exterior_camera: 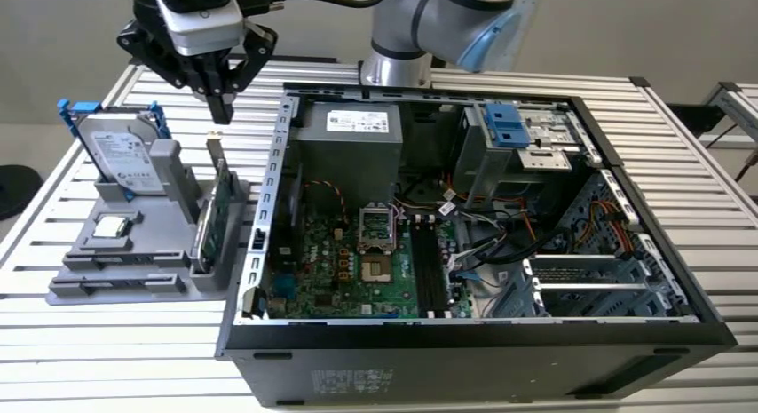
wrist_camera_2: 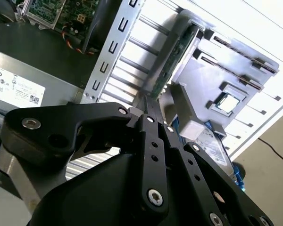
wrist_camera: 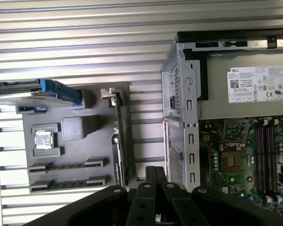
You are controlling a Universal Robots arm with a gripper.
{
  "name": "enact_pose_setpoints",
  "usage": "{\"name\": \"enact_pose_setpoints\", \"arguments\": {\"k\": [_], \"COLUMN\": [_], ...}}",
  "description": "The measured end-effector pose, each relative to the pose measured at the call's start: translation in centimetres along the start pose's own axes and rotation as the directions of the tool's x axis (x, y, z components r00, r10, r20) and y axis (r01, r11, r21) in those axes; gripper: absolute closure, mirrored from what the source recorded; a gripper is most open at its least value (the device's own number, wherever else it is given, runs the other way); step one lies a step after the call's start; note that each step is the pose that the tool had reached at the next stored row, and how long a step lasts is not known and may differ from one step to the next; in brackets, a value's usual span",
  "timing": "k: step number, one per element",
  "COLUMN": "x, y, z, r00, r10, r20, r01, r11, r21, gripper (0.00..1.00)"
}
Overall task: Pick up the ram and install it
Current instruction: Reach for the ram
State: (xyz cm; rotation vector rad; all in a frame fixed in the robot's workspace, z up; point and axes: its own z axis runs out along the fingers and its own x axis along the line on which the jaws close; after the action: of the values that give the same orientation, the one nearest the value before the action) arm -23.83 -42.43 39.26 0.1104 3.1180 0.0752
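Two ram sticks (wrist_camera: 66,165), thin and dark, lie on edge in the slots of a grey holder (wrist_camera: 80,127) on the table; in the second wrist view the ram (wrist_camera_2: 238,51) shows past the gripper. In the exterior view those holder slots (exterior_camera: 119,262) sit at the holder's near end. My gripper (exterior_camera: 219,111) hangs above the holder's far end, over the upright green card (exterior_camera: 213,213), with its fingers pressed together and nothing between them. In both wrist views the gripper (wrist_camera_2: 148,106) (wrist_camera: 155,172) points down beside the card. The motherboard's black slots (exterior_camera: 427,271) lie inside the open case.
The holder also carries a silver hard drive in a blue frame (exterior_camera: 119,151) and a processor chip (exterior_camera: 113,226). The open computer case (exterior_camera: 266,209) stands to the exterior view's right of the holder, with its metal wall close to the card. The arm's base (exterior_camera: 397,71) rises behind the case.
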Motion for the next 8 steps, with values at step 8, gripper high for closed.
{"name": "enact_pose_setpoints", "arguments": {"k": [8], "x": [0.85], "y": [-0.11], "z": [-0.03], "r00": [1.0000], "r10": [0.000], "r20": [0.0000], "r01": [0.000], "r11": [1.0000], "r21": [0.0001], "gripper": [1.00]}}
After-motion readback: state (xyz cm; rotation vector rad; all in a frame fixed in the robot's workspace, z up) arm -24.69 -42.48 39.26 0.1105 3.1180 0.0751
